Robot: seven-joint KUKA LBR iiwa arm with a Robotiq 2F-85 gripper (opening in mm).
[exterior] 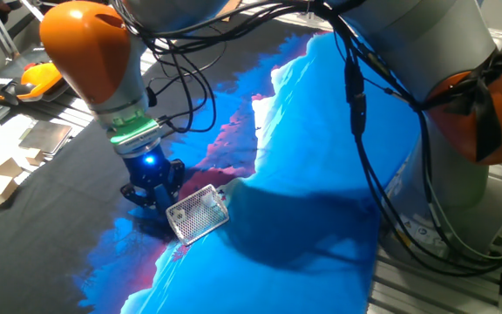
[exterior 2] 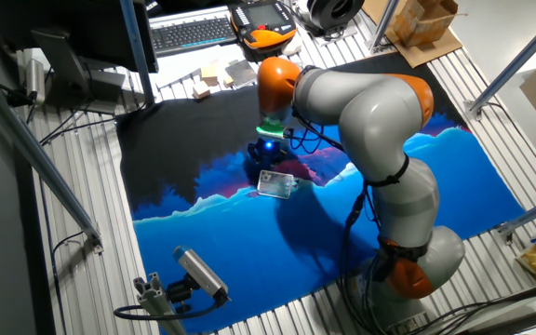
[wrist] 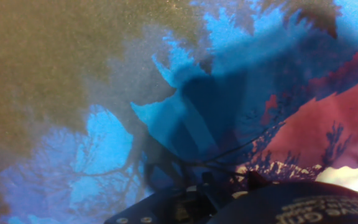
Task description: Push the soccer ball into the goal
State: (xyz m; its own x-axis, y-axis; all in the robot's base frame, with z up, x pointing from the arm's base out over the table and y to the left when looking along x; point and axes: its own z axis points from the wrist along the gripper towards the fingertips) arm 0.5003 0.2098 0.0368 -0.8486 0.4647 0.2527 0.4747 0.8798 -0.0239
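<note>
The task turns on the soccer ball, and both fixed views show it: it is small and lies at the goal's corner nearest the end effector (exterior: 151,190).

The goal sits on the printed cloth (exterior: 321,174) that covers the worktop, at the border where the cloth's pink part meets its bright blue part. In the one fixed view it appears as a white mesh rectangle, tipped so that its netted face looks up toward the camera. Which way its mouth faces cannot be told from here. In the other fixed view the goal (exterior 2: 276,184) lies at about 5 o'clock from the end effector (exterior 2: 266,154).

The end effector stands just beside the goal, at about 10 o'clock from it in the one fixed view, brought low to the cloth with a blue light glowing above it. So low a stance suits pushing, not lifting. Its fingers are partly open, and nothing is seen held. The hand view shows only cloth, shadow and a dark part of the tool.
</note>
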